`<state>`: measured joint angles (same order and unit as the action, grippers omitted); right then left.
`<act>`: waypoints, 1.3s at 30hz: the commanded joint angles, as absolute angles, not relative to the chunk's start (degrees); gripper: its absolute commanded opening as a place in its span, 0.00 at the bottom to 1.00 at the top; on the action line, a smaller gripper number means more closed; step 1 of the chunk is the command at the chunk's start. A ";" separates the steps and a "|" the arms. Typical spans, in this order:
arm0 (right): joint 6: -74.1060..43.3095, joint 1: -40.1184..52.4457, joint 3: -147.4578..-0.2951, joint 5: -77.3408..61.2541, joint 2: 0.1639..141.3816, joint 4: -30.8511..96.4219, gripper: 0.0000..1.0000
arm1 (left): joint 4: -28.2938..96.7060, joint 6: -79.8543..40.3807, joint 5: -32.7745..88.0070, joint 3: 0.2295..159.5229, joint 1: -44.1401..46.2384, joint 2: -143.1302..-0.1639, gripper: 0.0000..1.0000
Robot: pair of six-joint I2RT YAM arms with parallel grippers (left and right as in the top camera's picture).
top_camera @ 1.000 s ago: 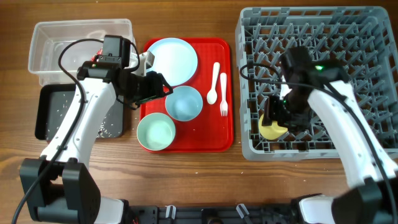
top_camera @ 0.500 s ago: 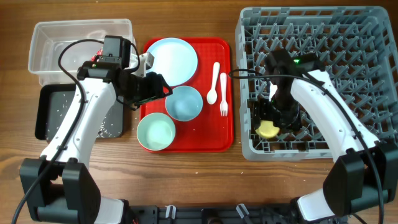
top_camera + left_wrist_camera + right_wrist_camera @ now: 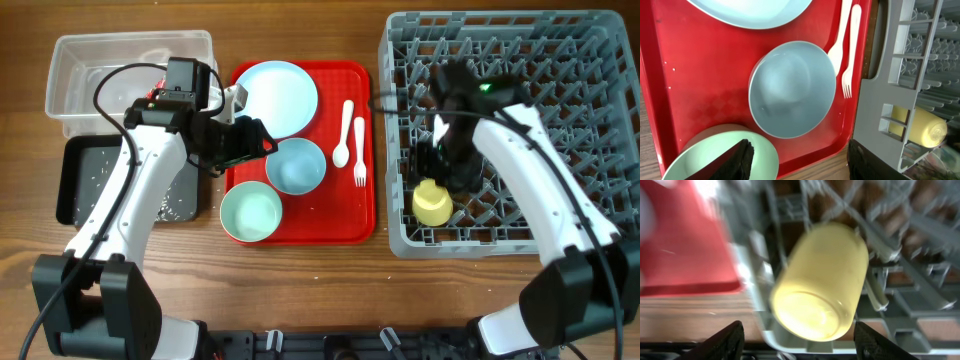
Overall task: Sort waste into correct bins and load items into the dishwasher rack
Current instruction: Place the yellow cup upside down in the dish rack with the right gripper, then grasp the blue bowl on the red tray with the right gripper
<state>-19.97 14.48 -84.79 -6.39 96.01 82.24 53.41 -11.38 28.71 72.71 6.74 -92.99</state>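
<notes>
The yellow cup [image 3: 432, 204] lies in the front-left corner of the grey dishwasher rack [image 3: 560, 60]. My right gripper [image 3: 448, 168] hovers just behind it, open and empty. In the right wrist view the cup [image 3: 820, 280] shows tilted, bottom toward the camera, ahead of the spread gripper [image 3: 800, 347]. My left gripper [image 3: 252, 140] is open and empty over the red tray's left side. In the left wrist view the gripper [image 3: 805, 165] is near the green bowl [image 3: 715, 155] and blue bowl [image 3: 792, 89]. The plate [image 3: 277, 96], spoon [image 3: 343, 130] and fork [image 3: 359, 150] lie on the tray. The wrapper and napkin are not visible.
The flat red tray [image 3: 350, 225] sits between the bins and the rack. A clear tub [image 3: 80, 60] stands at the back left, and a black tray [image 3: 85, 180] with light crumbs lies in front of it. Upright pegs fill the rack.
My right gripper has let go of the yellow cup and drawn back from it. The cup now rests in the rack's front-left corner. The left arm has not moved.
</notes>
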 commanded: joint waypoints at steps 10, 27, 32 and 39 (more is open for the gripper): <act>-20.01 21.02 -96.62 -10.61 92.29 70.87 0.74 | 52.60 -10.70 27.94 73.38 5.54 -92.14 0.61; -20.80 32.32 -94.63 -10.59 116.90 62.74 0.47 | 55.75 -10.72 10.83 74.74 -3.07 -92.14 0.85; -19.46 32.95 -94.45 -10.70 121.14 60.45 0.45 | 55.79 -10.70 10.83 74.74 -3.07 -92.14 1.00; -17.54 32.99 -94.37 -14.83 122.65 56.16 0.47 | 55.79 -10.70 10.81 74.74 -3.07 -92.14 1.00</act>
<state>-18.96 32.56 -94.80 -12.01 121.51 57.74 55.94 -11.00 11.75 73.69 -2.98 -92.99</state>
